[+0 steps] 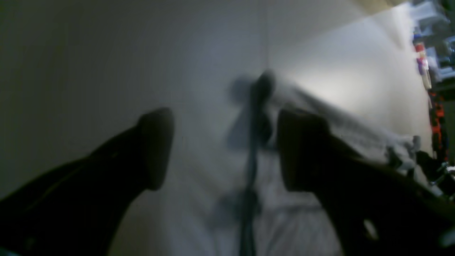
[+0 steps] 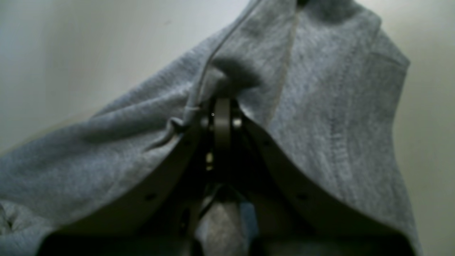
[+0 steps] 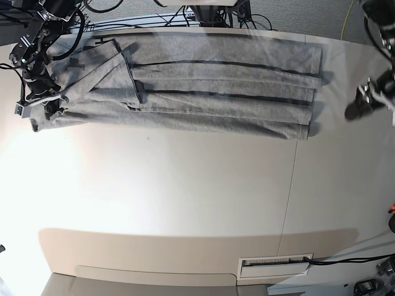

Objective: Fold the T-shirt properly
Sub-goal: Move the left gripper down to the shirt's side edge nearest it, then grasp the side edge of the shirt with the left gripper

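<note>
The heather-grey cotton T-shirt (image 3: pixel 216 92) lies stretched in long lengthwise folds across the far part of the pale tabletop (image 3: pixel 185 185), already narrowed into a band. The right tool (image 3: pixel 44 98) sits at one end of that band; in its wrist view the grey cloth (image 2: pixel 302 106) drapes over both sides of the tool and bunches right at its tip, and the tool looks clamped on a pinch of the T-shirt, probably so that this end can be lifted and carried over toward the other end for the next fold. The left tool (image 3: pixel 360 106) hangs well apart from the opposite end of the band, off the cloth; its two dark fingers (image 1: pixel 156 149) stand wide with nothing between them, and the cloth's edge lies ahead of and below them. I judge it is placed to come in and take that end.
</note>
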`<state>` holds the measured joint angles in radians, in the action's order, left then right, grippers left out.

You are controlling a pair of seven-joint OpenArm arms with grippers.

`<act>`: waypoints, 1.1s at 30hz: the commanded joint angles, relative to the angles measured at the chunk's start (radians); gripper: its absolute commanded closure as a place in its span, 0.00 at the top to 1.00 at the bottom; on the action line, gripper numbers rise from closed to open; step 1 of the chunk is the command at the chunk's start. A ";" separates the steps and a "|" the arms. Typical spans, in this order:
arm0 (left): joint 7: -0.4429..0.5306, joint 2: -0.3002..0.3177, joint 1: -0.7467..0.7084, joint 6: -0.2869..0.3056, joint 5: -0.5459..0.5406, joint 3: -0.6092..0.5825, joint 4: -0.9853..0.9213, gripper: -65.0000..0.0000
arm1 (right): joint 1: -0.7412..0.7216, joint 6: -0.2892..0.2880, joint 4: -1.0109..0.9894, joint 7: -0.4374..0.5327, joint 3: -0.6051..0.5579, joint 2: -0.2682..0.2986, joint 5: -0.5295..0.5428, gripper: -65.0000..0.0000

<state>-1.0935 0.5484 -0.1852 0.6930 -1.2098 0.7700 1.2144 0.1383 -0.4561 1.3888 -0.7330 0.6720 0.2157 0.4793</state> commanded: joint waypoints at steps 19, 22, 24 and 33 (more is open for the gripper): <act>0.036 -0.178 -0.114 -0.023 -0.060 -0.086 0.009 0.78 | -0.006 -0.008 0.010 -0.003 0.004 0.014 0.003 0.00; 0.071 -0.186 -0.109 -0.023 -0.023 -0.139 0.009 0.78 | -0.006 -0.008 0.010 -0.003 0.004 0.014 0.003 0.00; 0.077 -0.186 -0.097 -0.024 -0.009 -0.173 0.009 0.78 | -0.005 -0.008 0.010 -0.003 0.004 0.014 0.003 0.00; 0.092 -0.185 -0.019 -0.050 0.058 -0.291 0.009 0.78 | -0.005 -0.008 0.010 -0.004 0.004 0.014 0.003 0.00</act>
<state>-0.9619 0.3599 -0.1982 0.6704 -1.2083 0.4854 1.2247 0.1383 -0.4606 1.3888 -0.7330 0.6720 0.2157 0.4801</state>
